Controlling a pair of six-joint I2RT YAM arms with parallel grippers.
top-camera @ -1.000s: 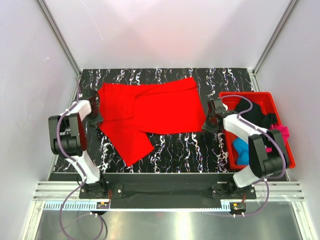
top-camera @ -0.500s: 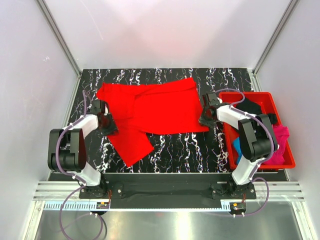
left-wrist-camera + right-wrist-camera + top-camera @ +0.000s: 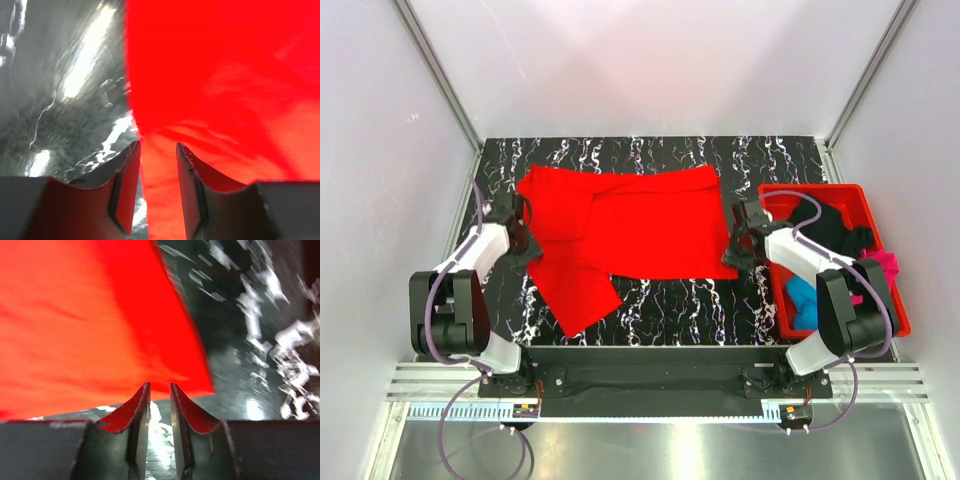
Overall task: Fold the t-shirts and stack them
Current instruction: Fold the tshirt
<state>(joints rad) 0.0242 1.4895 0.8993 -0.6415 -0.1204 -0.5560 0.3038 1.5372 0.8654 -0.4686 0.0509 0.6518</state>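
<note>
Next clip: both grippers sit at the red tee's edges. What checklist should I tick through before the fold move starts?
1. The red t-shirt lies wholly on the table: ok.
2. The left gripper straddles the shirt's left edge: ok.
3. Left jaws closed on cloth: not ok, they stand apart.
4. The right gripper has cloth between its jaws: not ok, the corner only reaches the tips.
5. The other tees are inside the bin: ok.
</note>
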